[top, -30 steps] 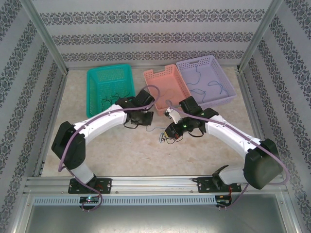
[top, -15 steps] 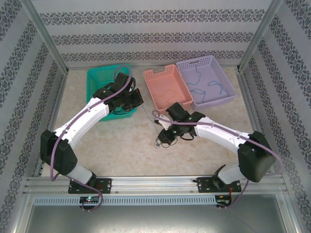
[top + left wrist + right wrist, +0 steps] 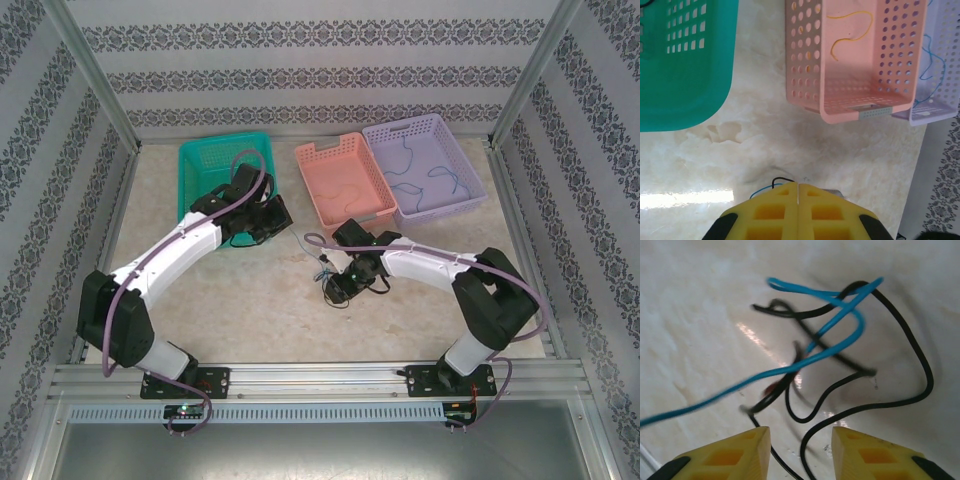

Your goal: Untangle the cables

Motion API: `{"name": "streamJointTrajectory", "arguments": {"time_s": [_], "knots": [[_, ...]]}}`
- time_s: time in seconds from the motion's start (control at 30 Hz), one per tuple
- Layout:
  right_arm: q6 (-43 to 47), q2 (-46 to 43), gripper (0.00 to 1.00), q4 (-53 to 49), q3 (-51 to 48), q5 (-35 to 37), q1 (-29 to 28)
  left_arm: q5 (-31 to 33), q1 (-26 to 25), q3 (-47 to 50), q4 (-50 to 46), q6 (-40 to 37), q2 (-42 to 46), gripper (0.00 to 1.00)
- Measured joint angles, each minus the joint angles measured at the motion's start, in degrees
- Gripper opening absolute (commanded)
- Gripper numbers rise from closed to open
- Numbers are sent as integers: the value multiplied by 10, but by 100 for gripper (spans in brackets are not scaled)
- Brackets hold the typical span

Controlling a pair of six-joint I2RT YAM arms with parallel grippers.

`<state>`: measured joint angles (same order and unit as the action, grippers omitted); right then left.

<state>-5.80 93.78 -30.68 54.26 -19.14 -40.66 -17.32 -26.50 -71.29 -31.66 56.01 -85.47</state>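
Having parted, the right pincer [image 3: 799, 434] gapes over the cables [image 3: 815, 356]; left pincer [image 3: 798, 192] stays shut, perhaps pinching one.

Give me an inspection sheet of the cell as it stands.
Surface: beige marbled tabletop, glossy.
Job's things: tangle of thin black and blue wires on the tabletop at the right gripper.
Clutter: teal plastic basket; pink plastic basket holding a yellow wire; lilac plastic basket holding blue wires.
Grippers: left gripper shut, near the teal basket; right gripper open, a black strand between its pads.
Cables: purple cables along both arms.
Surroundings: patterned wall panels, aluminium frame.
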Motion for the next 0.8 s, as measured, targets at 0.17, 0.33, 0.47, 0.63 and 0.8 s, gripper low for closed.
{"name": "streamJointTrajectory", "arguments": {"time_s": [0.17, 0.33, 0.47, 0.63, 0.8], "knots": [[-30, 21, 0, -1, 1, 3, 0, 12, 1, -39, -21, 0, 16, 0], [-60, 28, 0, 0, 1, 1, 14, 59, 16, -126, -63, -3, 28, 0], [-80, 28, 0, -5, 1, -2, 42, 90, 27, -193, -83, -9, 42, 0], [-91, 28, 0, -20, 1, -4, 71, 114, 30, -241, -90, -17, 57, 0], [-91, 31, 0, -37, 1, -4, 76, 134, 39, -280, -106, -26, 61, 0]]}}
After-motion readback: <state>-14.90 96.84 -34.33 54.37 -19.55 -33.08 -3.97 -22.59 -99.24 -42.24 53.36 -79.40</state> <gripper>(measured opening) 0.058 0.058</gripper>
